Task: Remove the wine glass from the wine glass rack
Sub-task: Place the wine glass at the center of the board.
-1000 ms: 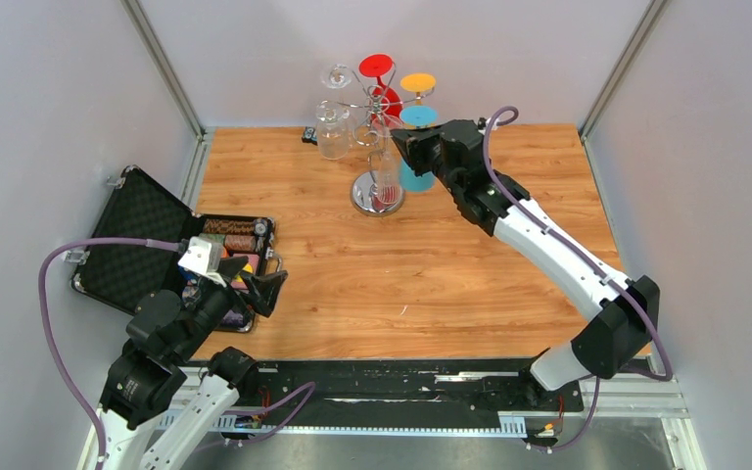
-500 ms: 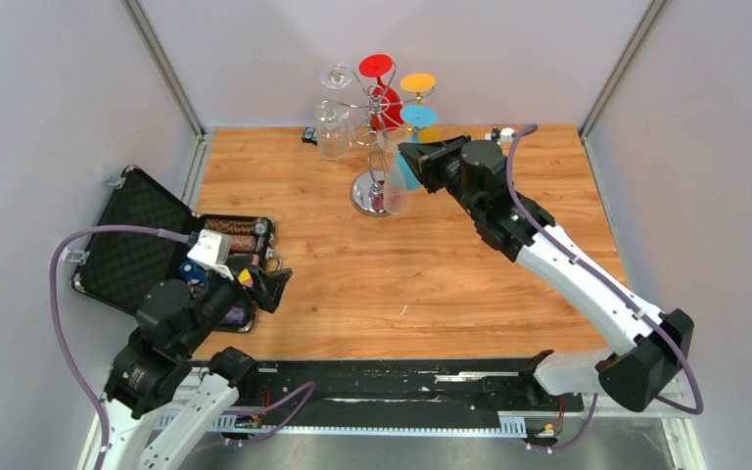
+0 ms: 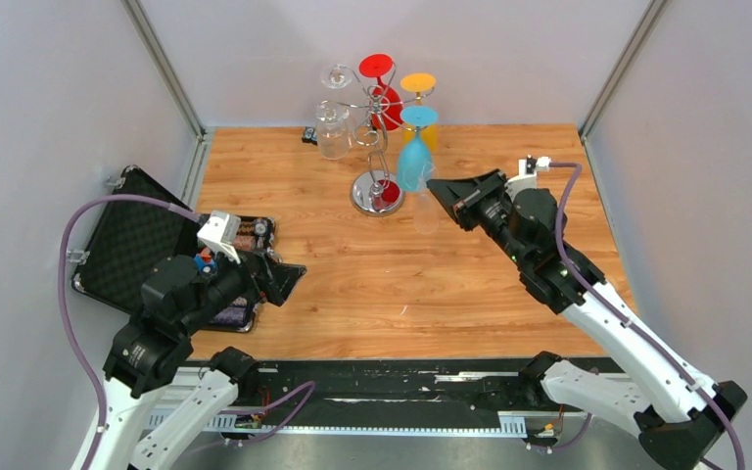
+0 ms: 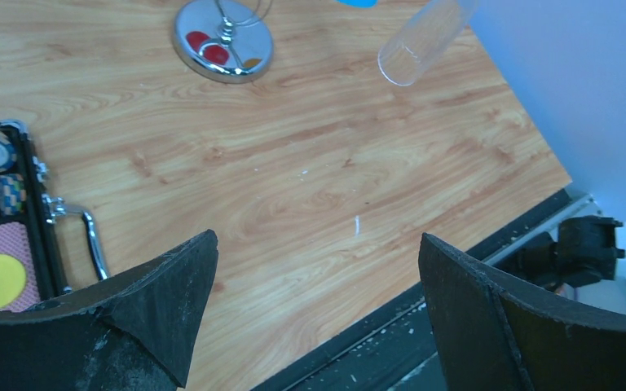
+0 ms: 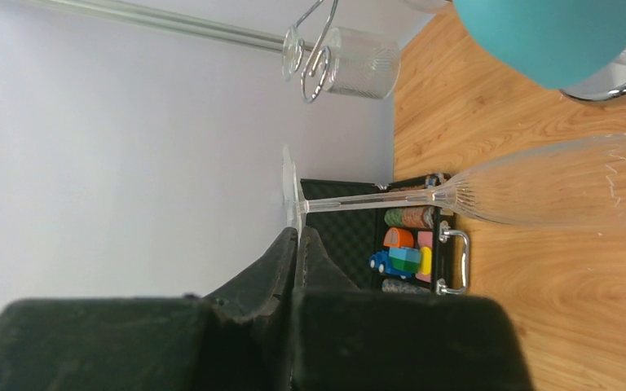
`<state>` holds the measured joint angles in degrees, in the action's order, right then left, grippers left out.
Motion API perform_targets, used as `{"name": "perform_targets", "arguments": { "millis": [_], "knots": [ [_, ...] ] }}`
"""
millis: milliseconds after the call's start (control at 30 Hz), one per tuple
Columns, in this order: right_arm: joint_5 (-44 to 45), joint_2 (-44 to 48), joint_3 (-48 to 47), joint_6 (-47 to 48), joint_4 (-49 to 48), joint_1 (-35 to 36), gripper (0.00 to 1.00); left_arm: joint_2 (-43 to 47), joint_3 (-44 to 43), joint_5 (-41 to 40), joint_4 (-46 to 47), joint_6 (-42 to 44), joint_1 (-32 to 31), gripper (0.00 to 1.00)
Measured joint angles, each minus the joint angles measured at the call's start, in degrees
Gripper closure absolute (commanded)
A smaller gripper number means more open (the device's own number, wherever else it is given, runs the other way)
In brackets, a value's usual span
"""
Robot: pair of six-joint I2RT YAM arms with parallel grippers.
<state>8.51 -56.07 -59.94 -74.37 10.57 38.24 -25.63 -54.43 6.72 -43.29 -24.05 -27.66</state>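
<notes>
The clear fluted wine glass (image 3: 423, 211) hangs bowl-down just right of the wine glass rack (image 3: 377, 193), apart from its hook arms. My right gripper (image 3: 438, 187) is shut on the rim of the glass's round foot (image 5: 291, 191). In the right wrist view the stem and bowl (image 5: 554, 191) stretch away from the closed fingertips (image 5: 300, 238). The rack's mirrored base (image 4: 222, 41) and the glass's open mouth (image 4: 412, 57) show in the left wrist view. My left gripper (image 3: 289, 279) is open over bare wood near the front left, its jaws (image 4: 316, 240) wide with nothing between them.
Red (image 3: 377, 67), orange (image 3: 417, 82), blue (image 3: 412, 162) and clear (image 3: 333, 132) glasses still hang on the rack. An open black case (image 3: 147, 240) with chips and toys lies at the left. Grey walls enclose the table; a black rail runs along its near edge.
My right arm has drawn back to the right and nearer, carrying the clear glass away from the rack's hooks. The left arm has shifted slightly right, still open.
</notes>
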Motion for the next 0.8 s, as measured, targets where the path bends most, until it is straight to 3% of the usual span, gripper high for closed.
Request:
{"name": "perform_targets", "arguments": {
  "millis": [333,800],
  "knots": [
    [-5.09,10.32,9.14,9.77,-0.09,0.00,1.00,-3.61,-3.23,5.84,-1.09,-6.34,0.00,0.00],
    [-20.00,18.80,13.97,32.22,-2.36,0.00,1.00,-10.16,-8.35,10.43,-1.79,-14.71,0.00,0.00]
  ]
}}
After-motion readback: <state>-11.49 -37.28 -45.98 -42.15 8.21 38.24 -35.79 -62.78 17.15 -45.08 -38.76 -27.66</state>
